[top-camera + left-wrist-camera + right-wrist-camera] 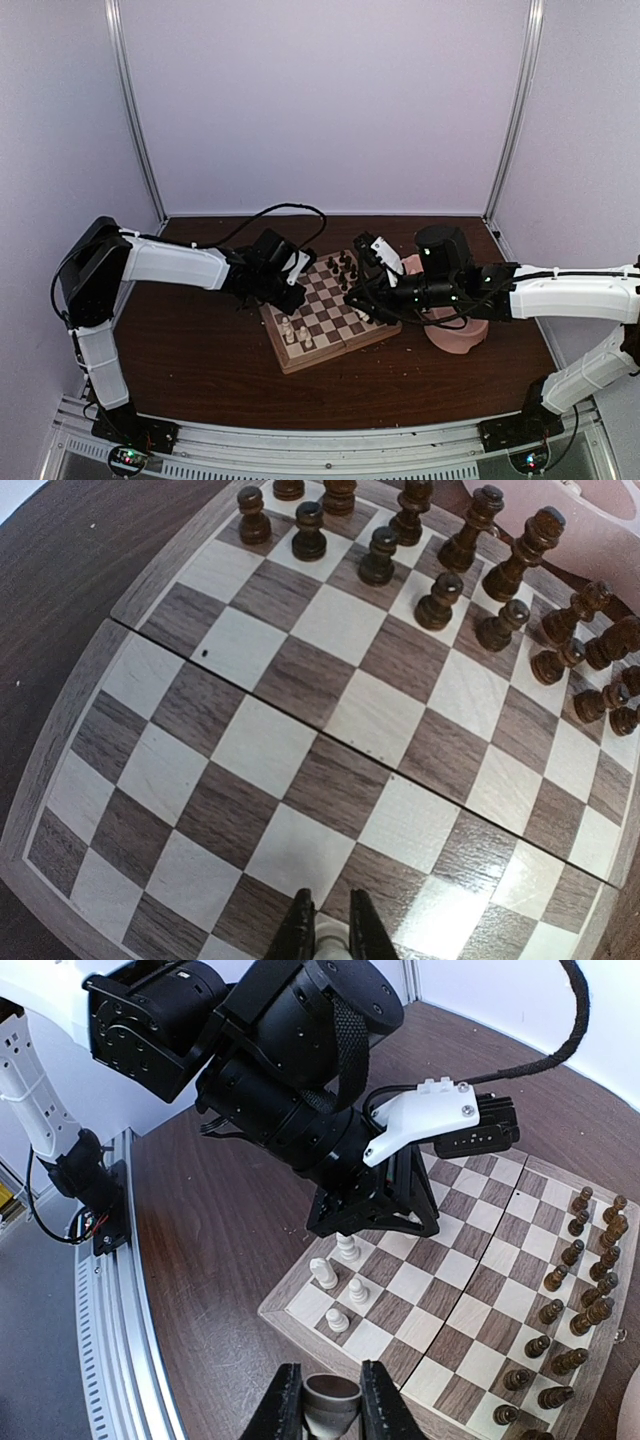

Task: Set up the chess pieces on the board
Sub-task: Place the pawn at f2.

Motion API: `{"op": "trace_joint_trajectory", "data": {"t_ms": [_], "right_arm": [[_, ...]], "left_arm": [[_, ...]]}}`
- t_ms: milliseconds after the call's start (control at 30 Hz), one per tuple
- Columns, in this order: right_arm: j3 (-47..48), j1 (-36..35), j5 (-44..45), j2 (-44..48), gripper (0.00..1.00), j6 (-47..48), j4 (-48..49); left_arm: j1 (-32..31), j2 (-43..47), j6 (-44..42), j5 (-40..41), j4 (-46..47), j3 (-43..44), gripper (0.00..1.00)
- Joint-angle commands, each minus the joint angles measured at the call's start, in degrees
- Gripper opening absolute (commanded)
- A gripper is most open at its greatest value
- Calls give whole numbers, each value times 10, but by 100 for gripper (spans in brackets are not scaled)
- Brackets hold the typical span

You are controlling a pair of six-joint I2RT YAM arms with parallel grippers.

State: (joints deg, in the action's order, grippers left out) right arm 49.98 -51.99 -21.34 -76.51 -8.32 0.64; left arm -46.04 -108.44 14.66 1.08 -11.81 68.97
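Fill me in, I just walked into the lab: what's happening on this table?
Two robot arms are setting up chess on the board. The left gripper grips a cream-white piece standing near the board's edge, next to four white pieces already placed. The right gripper holds a cream-white chess piece with a dark base. The dark pieces stand in two rows along the opposite side.

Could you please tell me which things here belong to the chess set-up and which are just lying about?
Part of the job:
chessboard
cream pieces
dark pieces
left gripper, shut on a cream piece
right gripper, shut on a cream piece

Just lying about:
pink bowl beside the board
black cable
table
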Motion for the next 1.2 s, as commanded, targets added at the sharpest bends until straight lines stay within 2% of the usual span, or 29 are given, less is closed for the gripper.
{"op": "trace_joint_trajectory", "data": {"t_ms": [0,133,233,933,1167], "right_arm": [[2,4,8,4,17,-4,4],[3,5,8,3,17,-4,5],[4,5,6,4,17,-4,3],[3,5,4,16,17,-5,-2],[3,5,5,19,17,-4,-2]], "left_arm": [[4,-7,2,1,-13,20,17],[4,-6,8,-2,-20,21,36],[4,-6,10,-3,-29,27,41],[6,-41,20,4,-256,178,44],[10,-65,20,-1,-290,212,37]]}}
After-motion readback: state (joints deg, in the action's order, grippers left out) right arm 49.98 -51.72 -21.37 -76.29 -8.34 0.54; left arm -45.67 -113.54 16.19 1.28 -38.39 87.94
